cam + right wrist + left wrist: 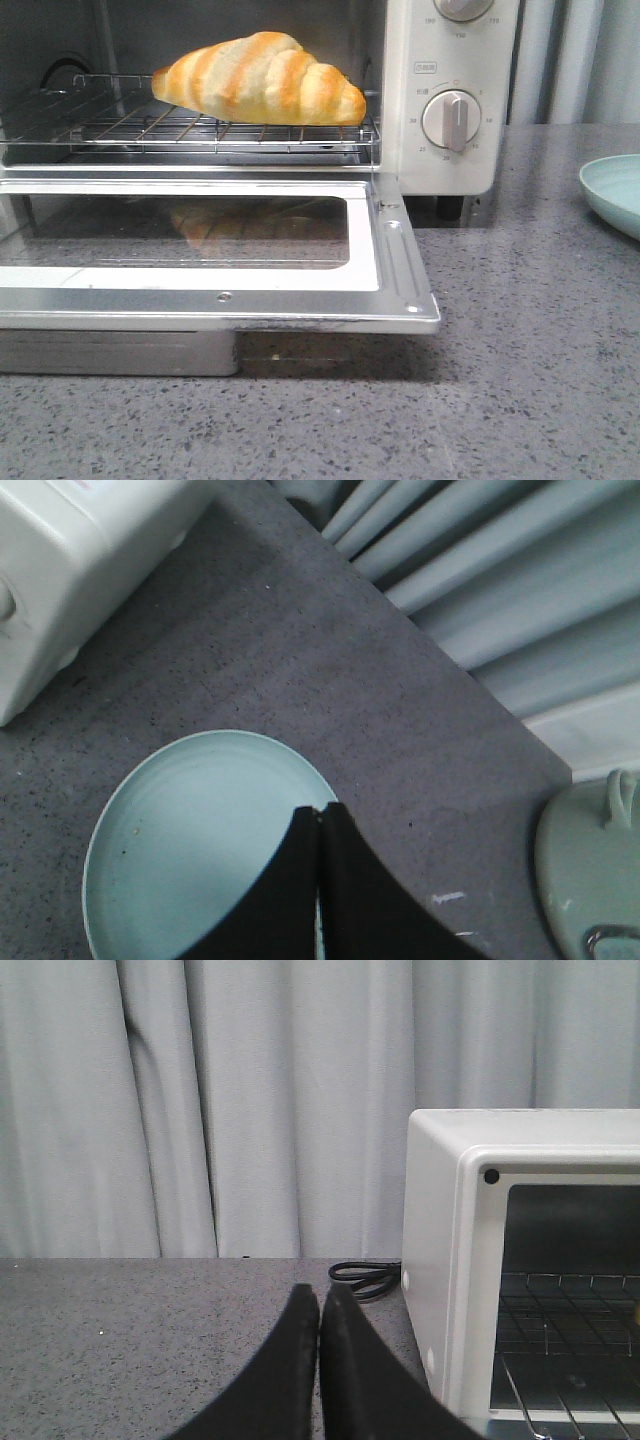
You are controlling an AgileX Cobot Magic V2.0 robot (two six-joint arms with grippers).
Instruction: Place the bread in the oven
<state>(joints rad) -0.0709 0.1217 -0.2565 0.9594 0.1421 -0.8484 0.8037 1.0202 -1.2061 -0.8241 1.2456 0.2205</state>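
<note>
Both pairs of jaws are pressed together and hold nothing. The left gripper [318,1305] hangs over bare counter [120,1330] with the oven [440,1260] just beside it, its open cavity and wire rack [570,1310] toward the jaws' inner side. The right gripper [320,825] hovers above the pale green bowl [180,840], well apart from the oven. The bread [258,80] already lies on the rack inside, its long axis running across the opening; the door [200,250] is down flat. The left arm seems nearer, though neither wrist view shows the bread clearly.
</note>
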